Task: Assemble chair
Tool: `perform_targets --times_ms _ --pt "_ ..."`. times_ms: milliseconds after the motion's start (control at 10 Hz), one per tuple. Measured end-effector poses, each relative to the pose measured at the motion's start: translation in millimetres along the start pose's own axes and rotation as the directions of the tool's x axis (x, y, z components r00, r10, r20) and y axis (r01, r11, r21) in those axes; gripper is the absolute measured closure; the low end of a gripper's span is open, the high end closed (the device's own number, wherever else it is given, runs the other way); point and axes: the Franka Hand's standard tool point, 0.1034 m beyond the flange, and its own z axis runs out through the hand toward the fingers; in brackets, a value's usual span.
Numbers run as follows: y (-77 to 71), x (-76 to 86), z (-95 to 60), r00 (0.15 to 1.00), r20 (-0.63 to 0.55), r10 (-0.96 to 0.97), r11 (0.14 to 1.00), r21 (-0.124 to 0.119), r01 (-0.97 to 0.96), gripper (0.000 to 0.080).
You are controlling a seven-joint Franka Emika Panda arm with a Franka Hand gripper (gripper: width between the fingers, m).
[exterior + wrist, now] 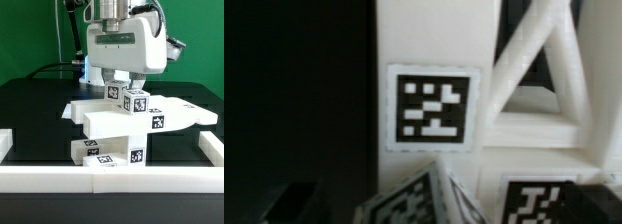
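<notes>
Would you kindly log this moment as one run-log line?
gripper: open, above stack | held: nothing seen | chair parts: stacked against border rail | wrist view: tagged bar close

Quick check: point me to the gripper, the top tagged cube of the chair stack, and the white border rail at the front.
gripper (124,84): exterior view, between its fingertips.
top tagged cube (135,100): exterior view, its tag face.
white border rail (150,178): exterior view, its top face.

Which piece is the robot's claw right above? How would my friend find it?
Find the big white robot claw in the middle of the black table. Right below it sits a small white block with black-and-white square tags. It is the top piece of the white stack, above the wide slab.
</notes>
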Motion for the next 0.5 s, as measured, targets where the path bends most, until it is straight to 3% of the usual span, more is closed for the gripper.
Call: perform_targets --times_ms 500 --pt "1.2 3.1 -1.1 0.926 -0.01 -0.377 0.926 -0.029 0.377 0.0151"
